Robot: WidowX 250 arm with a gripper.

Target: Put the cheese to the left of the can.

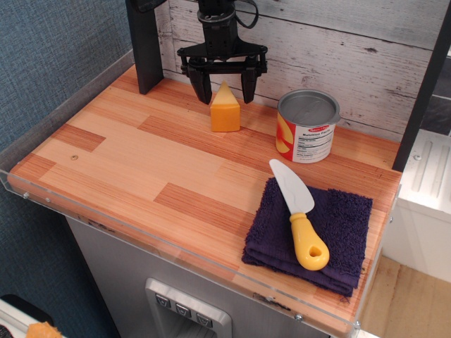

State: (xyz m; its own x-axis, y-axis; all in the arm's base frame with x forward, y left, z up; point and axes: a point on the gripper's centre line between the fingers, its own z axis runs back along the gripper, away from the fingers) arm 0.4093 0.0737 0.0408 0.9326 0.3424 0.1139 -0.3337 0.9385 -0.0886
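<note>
The cheese [225, 111] is a small yellow-orange wedge with a paler pointed top. It stands upright on the wooden table [141, 169], to the left of the can [307, 127], a short silver tin with a grey lid and a red, yellow and white label. My gripper [224, 90] is open and hangs just above the cheese, its two black fingers [202, 86] spread either side of the wedge's tip without holding it.
A dark purple towel [331, 236] lies at the front right with a white knife with a yellow handle [301, 215] on it. A black post [144, 42] stands at the back left. A clear plastic rim runs along the table's edges.
</note>
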